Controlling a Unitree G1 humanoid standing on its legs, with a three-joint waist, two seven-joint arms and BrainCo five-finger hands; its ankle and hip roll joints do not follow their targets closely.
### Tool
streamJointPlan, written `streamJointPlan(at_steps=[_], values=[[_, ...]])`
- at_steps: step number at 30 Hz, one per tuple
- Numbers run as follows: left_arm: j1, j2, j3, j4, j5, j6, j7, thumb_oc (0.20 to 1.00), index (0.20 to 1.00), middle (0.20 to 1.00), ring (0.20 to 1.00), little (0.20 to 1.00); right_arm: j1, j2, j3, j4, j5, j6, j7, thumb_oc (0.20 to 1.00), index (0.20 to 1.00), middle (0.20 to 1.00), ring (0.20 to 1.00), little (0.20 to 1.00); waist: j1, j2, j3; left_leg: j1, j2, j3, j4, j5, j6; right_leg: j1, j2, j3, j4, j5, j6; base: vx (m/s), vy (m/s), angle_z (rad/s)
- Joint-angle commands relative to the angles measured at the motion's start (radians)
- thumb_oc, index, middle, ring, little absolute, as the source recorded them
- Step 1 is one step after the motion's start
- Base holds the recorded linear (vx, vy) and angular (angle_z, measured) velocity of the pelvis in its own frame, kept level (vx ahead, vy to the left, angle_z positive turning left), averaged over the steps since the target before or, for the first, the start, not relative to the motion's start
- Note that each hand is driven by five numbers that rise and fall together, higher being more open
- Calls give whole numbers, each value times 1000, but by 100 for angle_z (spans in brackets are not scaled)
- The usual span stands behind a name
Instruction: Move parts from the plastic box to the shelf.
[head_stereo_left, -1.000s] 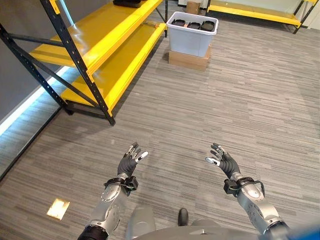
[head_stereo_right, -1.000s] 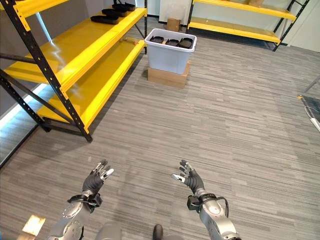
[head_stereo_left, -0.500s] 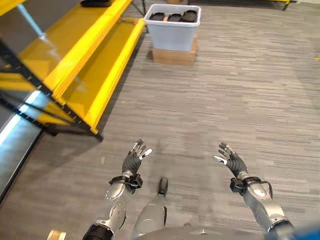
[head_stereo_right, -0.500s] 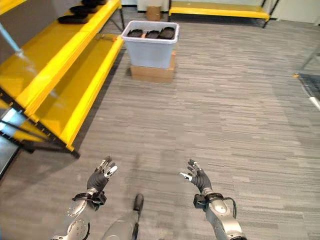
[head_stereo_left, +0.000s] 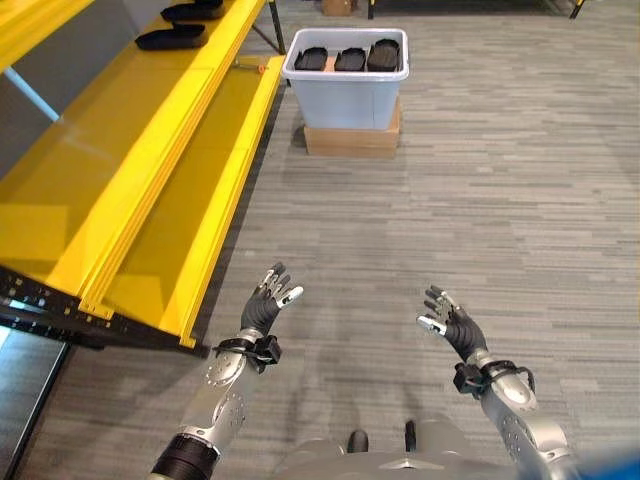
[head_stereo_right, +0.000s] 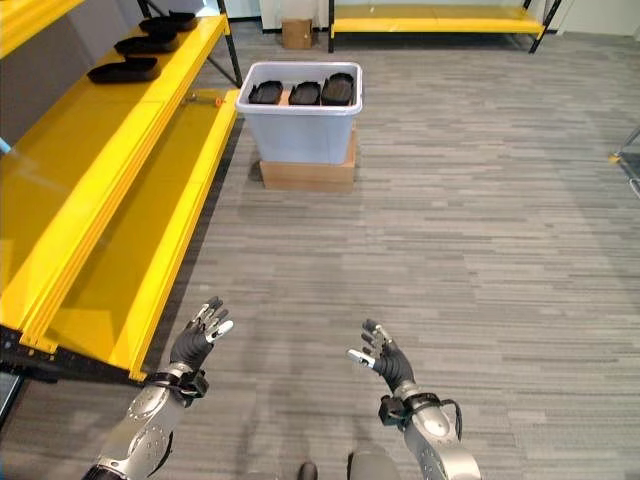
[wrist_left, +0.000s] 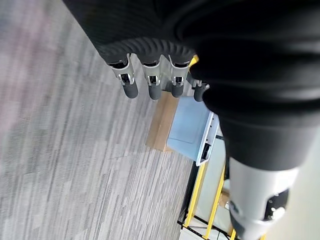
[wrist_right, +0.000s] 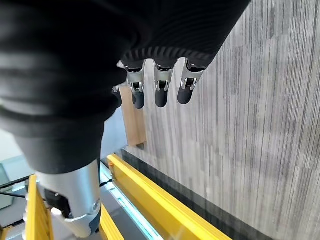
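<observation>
Grey plank floor (head_stereo_left: 520, 200); yellow shelf (head_stereo_left: 120, 170) at left. Pale plastic box (head_stereo_left: 347, 85), top centre, holding black parts (head_stereo_left: 349, 59). Left hand (head_stereo_left: 266, 305), right hand (head_stereo_left: 448, 322): released, empty. Viewpoint shifted since earlier.

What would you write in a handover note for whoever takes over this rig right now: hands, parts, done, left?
Left hand and right hand are both open, holding nothing, raised over the floor.
The plastic box stands ahead on a cardboard box, beside the end of the yellow shelf; dark parts lie in it.
Done: a few dark parts already lie on the shelf's upper level.
Left: get close to the box, pick up the remaining parts and shelve them.
</observation>
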Motion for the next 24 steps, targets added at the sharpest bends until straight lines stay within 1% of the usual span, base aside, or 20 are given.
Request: streamJointPlan(at_steps=[1, 2, 3, 4, 5, 6, 7, 9, 11, 13, 14, 15, 16, 17, 18, 19, 20, 21, 23, 24], values=[[33, 29, -5, -78, 14, -26, -31, 1000, 1000, 1000, 1000, 1000, -10, 16, -59, 20, 31, -34, 8, 1000, 1000, 1000, 1000, 1000, 7, -65, -45, -64, -1, 117, -43, 85, -47, 257, -56, 53, -505, 218, 127, 297, -64, 82], [33, 28, -5, -78, 14, -26, -31, 1000, 1000, 1000, 1000, 1000, -10, 16, -58, 20, 31, -34, 8, 1000, 1000, 1000, 1000, 1000, 5, -61, -39, -55, 4, 114, -46, 83, -47, 270, -52, 49, -514, 220, 126, 307, -71, 68], [34, 22, -1, -76, 11, -27, -29, 1000, 1000, 1000, 1000, 1000, -14, 16, -55, 23, 29, -34, 8, 1000, 1000, 1000, 1000, 1000, 1, -65, -42, -30, 1, 111, -60, 75, -53, 263, -57, 33, -601, 247, 136, 325, -95, 46], [38, 14, 5, -76, 8, -31, -33, 1000, 1000, 1000, 1000, 1000, -19, 12, -54, 20, 22, -30, 10, 1000, 1000, 1000, 1000, 1000, -6, -76, -41, 5, -7, 108, -62, 48, -62, 251, -77, 19, -720, 301, 153, 424, -133, 26], [42, 9, 5, -75, 8, -33, -37, 1000, 1000, 1000, 1000, 1000, -18, 7, -52, 16, 18, -30, 13, 1000, 1000, 1000, 1000, 1000, -10, -80, -41, 21, -8, 101, -55, 34, -66, 251, -76, 23, -746, 325, 158, 309, -103, 43], [42, 9, 5, -75, 8, -33, -37, 1000, 1000, 1000, 1000, 1000, -18, 7, -52, 15, 18, -30, 13, 1000, 1000, 1000, 1000, 1000, -10, -78, -41, 22, -6, 101, -54, 32, -66, 254, -74, 22, -749, 326, 158, 413, -158, 31], [45, -6, -5, -68, 14, -30, -47, 1000, 1000, 1000, 1000, 1000, -7, 6, -53, 21, 21, -24, 16, 1000, 1000, 1000, 1000, 1000, -17, -94, -65, 65, -1, 83, -43, 9, -74, 284, -49, 58, -738, 340, 141, 305, -120, 45], [38, -15, -10, -64, 11, -30, -46, 1000, 1000, 1000, 1000, 1000, -7, 2, -56, 19, 26, -29, 15, 1000, 1000, 1000, 1000, 1000, -20, -91, -78, 73, 12, 79, -24, 4, -84, 295, -41, 59, -730, 334, 132, 351, -140, 24], [24, -27, -19, -65, 4, -31, -43, 1000, 1000, 1000, 1000, 1000, -2, -12, -73, 8, 39, -38, 14, 1000, 1000, 1000, 1000, 1000, -35, -81, -95, 77, 44, 75, 62, -5, -114, 313, -25, 30, -685, 287, 105, 414, -187, -13], [16, -38, -31, -61, -7, -34, -41, 1000, 1000, 1000, 1000, 1000, 2, -20, -80, 15, 47, -43, 5, 1000, 1000, 1000, 1000, 1000, -39, -79, -97, 34, 60, 76, 210, 62, -161, 368, -10, 25, -691, 249, 77, 373, -188, 30], [27, -38, -31, -68, -27, -36, -36, 1000, 1000, 1000, 1000, 1000, 11, -36, -92, 9, 52, -46, 3, 1000, 1000, 1000, 1000, 1000, -22, -98, -73, -96, 38, 89, 513, 239, -226, 440, -17, 27, -718, 224, 46, 246, -139, 52], [26, -38, -32, -68, -27, -36, -36, 1000, 1000, 1000, 1000, 1000, 11, -36, -93, 8, 52, -46, 3, 1000, 1000, 1000, 1000, 1000, -24, -96, -74, -103, 39, 86, 523, 235, -226, 438, -15, 24, -717, 224, 46, 248, -175, 1], [42, -41, -31, -87, -62, -28, -36, 1000, 1000, 1000, 1000, 1000, 18, -49, -99, -1, 58, -47, -2, 1000, 1000, 1000, 1000, 1000, 1, -118, -47, -185, -12, 107, 658, 241, -226, 474, -26, 39, -730, 214, 27, 176, -110, -15], [48, -36, -26, -123, -70, -27, -36, 1000, 1000, 1000, 1000, 1000, 23, -50, -105, -7, 54, -50, -14, 1000, 1000, 1000, 1000, 1000, 7, -136, -34, -299, 49, 161, 597, 217, -189, 512, -53, 38, -756, 217, 33, 272, -108, -28], [46, -34, -24, -125, -78, -28, -34, 1000, 1000, 1000, 1000, 1000, 22, -46, -107, -6, 60, -56, -19, 1000, 1000, 1000, 1000, 1000, 20, -141, -28, -322, 98, 185, 533, 190, -180, 534, -58, 46, -769, 210, 38, 344, 39, -26], [37, -26, -27, -119, -63, -32, -27, 1000, 1000, 1000, 1000, 1000, 19, -42, -114, -7, 53, -68, -36, 1000, 1000, 1000, 1000, 1000, 30, -132, -33, -338, 153, 190, 295, 182, -172, 550, -49, 54, -778, 187, 50, 468, 178, -46], [38, -29, -31, -104, -43, -36, -20, 1000, 1000, 1000, 1000, 1000, 17, -39, -117, 3, 39, -76, -42, 1000, 1000, 1000, 1000, 1000, 55, -109, -36, -314, 183, 133, 16, 255, -181, 586, -30, 87, -787, 151, 57, 578, 259, -79], [32, -31, -39, -99, -31, -34, -25, 1000, 1000, 1000, 1000, 1000, 19, -41, -119, 14, 28, -74, -45, 1000, 1000, 1000, 1000, 1000, 62, -94, -42, -326, 188, 98, -89, 303, -199, 629, -27, 109, -800, 129, 63, 597, 291, -88], [18, -32, -46, -96, -31, -36, -40, 1000, 1000, 1000, 1000, 1000, 36, -29, -114, 5, 11, -54, -18, 1000, 1000, 1000, 1000, 1000, 57, -83, -75, -272, 170, 109, -100, 298, -194, 658, -41, 135, -793, 109, 76, 468, 287, -90], [11, -27, -48, -96, -29, -37, -40, 1000, 1000, 1000, 1000, 1000, 34, -15, -108, 4, 13, -47, -13, 1000, 1000, 1000, 1000, 1000, 62, -88, -90, -261, 145, 131, -72, 271, -177, 660, -79, 142, -779, 108, 100, 356, 274, -83]])
